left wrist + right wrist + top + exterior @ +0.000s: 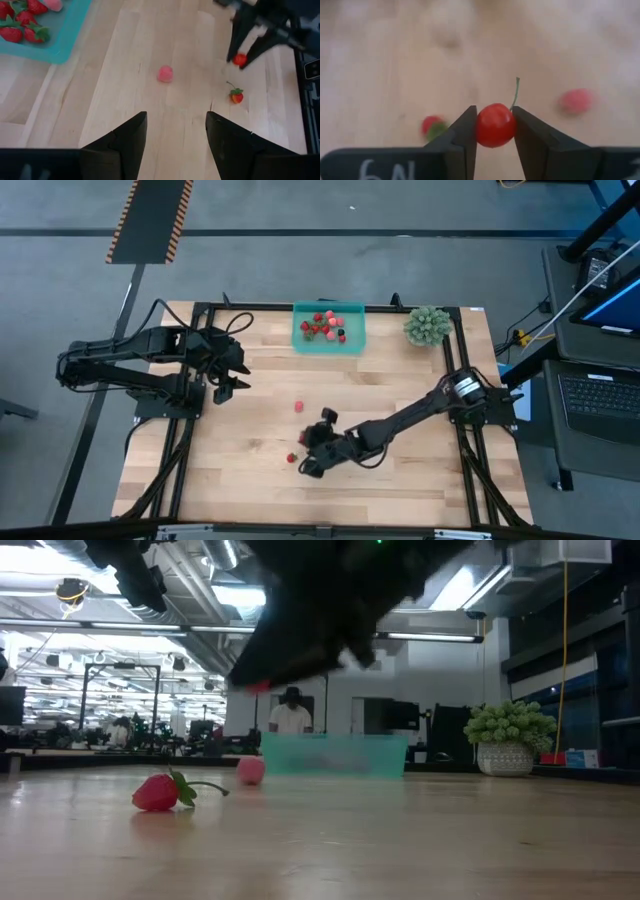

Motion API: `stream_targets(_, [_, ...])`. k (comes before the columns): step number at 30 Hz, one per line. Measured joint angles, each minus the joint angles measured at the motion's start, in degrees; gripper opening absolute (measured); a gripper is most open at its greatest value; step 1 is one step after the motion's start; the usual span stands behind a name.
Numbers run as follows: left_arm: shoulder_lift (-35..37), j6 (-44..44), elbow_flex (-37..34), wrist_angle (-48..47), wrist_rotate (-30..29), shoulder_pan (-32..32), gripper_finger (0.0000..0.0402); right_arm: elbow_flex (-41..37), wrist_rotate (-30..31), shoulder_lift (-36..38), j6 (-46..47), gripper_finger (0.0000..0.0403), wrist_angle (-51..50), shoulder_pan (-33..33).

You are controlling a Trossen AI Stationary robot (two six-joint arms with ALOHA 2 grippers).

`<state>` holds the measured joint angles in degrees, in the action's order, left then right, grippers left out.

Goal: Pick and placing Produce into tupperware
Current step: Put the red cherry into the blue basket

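Clamping a round red cherry-like piece (495,125) by its sides, the right gripper (495,132) hangs above the middle of the table (420,480), toward the near edge, with bare wood open all around it. Its green stem rises between the fingers. Two more pieces of produce lie loose on the boards: a pink piece (298,407) between the gripper and the tupperware (328,346), and a red strawberry (157,792) with a green top just beside the gripper, on its near-left side. The way from the gripper to the tupperware is open apart from the pink piece.

The tupperware sits against the far edge, near the middle, holding roughly ten red and pink pieces and one or two dark berries; the exact count is hard to tell. A spiky green plant ball (427,325) stands in the far right corner, well apart from it.

The left gripper (228,385) waits at the table's left edge, fingers apart and holding nothing.
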<state>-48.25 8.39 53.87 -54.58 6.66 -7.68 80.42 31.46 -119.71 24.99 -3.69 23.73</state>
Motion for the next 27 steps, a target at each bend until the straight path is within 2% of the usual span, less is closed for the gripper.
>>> stream_targets(3, [0.0, 0.01, 0.0, 0.01, -0.01, 0.0, 0.0195, -0.07, 3.88, 4.37, -0.08, 0.0108, -3.15, -0.81])
stream_targets(10, [-0.02, 0.03, 0.0, 0.01, -0.01, 0.0, 0.0195, 0.0, 3.56, 13.74, 1.88, 0.0108, -7.79, -7.69])
stream_targets(16, [0.0, 0.03, 0.0, 0.13, -0.01, 0.0, 0.0195, 0.04, -3.72, 17.23, 2.01, 0.0108, -11.1, -16.68])
stream_targets(21, [-0.02, 0.03, 0.0, 0.24, -0.12, 0.0, 0.0195, 0.04, -14.7, 17.43, 3.47, 0.0108, -15.16, -25.56])
stream_targets(27, [0.0, -3.55, 0.0, 0.51, -7.21, 0.0, 0.0195, 0.03, -21.26, 17.15, -1.25, 0.0109, -20.29, -35.31])
